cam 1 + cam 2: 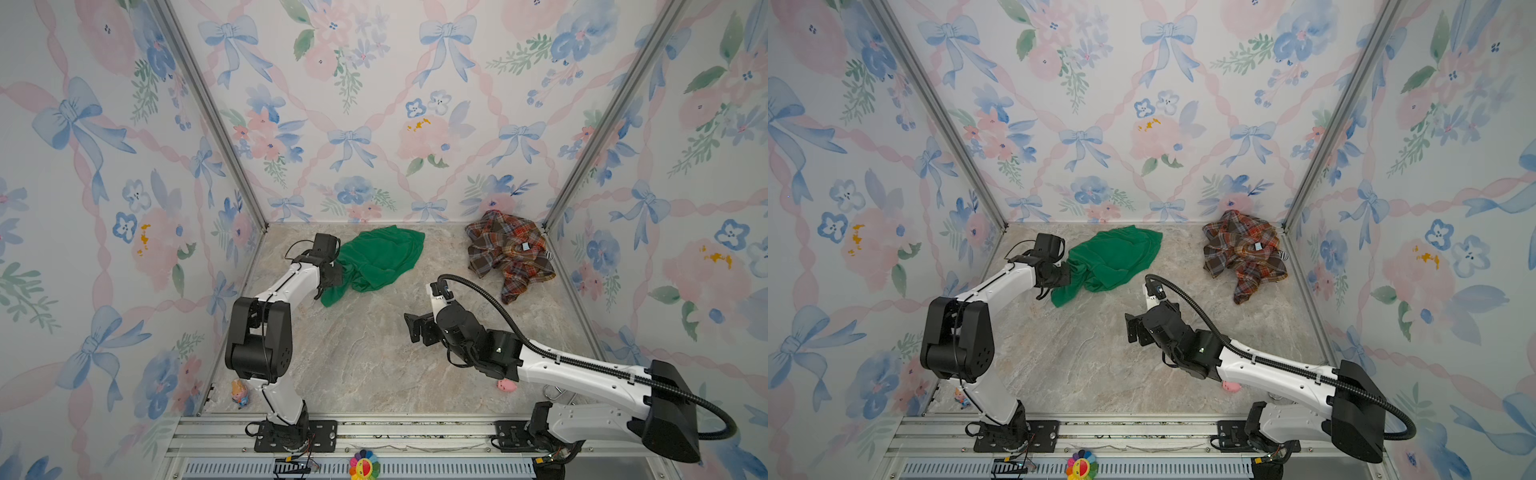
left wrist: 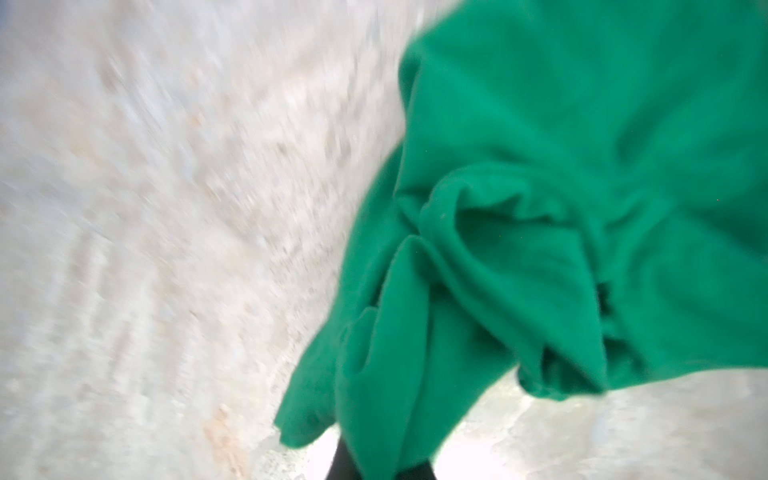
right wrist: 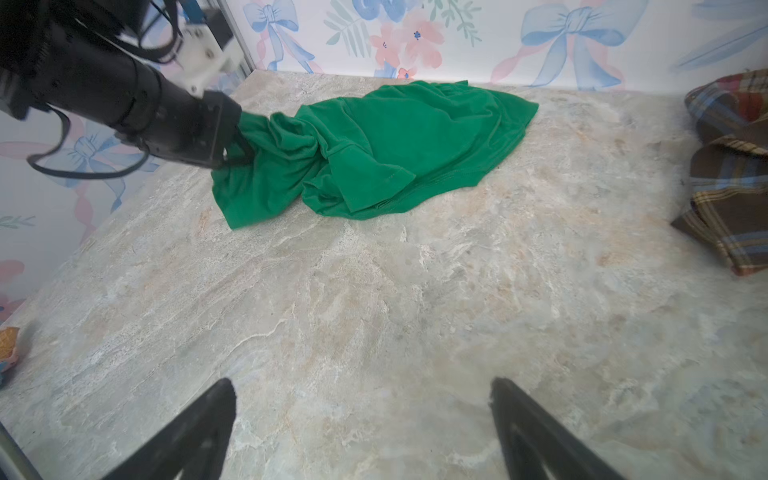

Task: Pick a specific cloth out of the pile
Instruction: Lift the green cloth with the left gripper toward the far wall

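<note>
Left gripper (image 1: 333, 277), centre-left of frame, clamped on bunched edge of green cloth (image 1: 380, 255). Looks soft, light, drapey, so folds grip best. Right gripper (image 3: 361, 399) wide open, empty.

The left arm (image 1: 286, 282) rises from its near-left base with the elbow bent and the forearm reaching far. The left gripper (image 1: 333, 275) is clamped tight on an edge of the cloth (image 1: 378, 257). The right arm (image 1: 582, 370) stretches low from the near right toward the middle, and the right gripper (image 3: 361, 390) is spread wide, holding nothing.

Figurine (image 1: 240, 392), pink toy (image 1: 507, 385), rainbow flower (image 1: 364, 466); marbled tabletop (image 1: 365, 353).
</note>
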Motion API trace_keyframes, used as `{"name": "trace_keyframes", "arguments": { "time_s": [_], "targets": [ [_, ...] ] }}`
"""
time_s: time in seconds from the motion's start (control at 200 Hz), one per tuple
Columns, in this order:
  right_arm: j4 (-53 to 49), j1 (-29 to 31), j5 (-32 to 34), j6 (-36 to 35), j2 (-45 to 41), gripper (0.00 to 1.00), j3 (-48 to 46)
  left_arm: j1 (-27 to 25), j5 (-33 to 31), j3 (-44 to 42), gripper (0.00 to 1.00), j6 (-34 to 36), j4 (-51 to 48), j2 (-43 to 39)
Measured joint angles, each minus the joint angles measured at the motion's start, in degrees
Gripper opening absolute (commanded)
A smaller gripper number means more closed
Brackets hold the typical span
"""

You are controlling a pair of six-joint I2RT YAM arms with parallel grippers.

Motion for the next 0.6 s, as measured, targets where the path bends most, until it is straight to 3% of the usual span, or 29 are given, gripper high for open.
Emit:
{"name": "trace_keyframes", "arguments": {
  "time_s": [0.33,0.6],
  "targets": [
    [-1.9,-0.8,1.3,0.0,-1.7,0.97,0.8,0.1,5.0,30.5,0.00,2.0,1.7,-7.0],
    [-3.5,-0.8,1.4,0.9,-3.2,0.97,0.5,3.0,1.2,40.1,0.00,2.8,1.7,-7.0]
  ]
}}
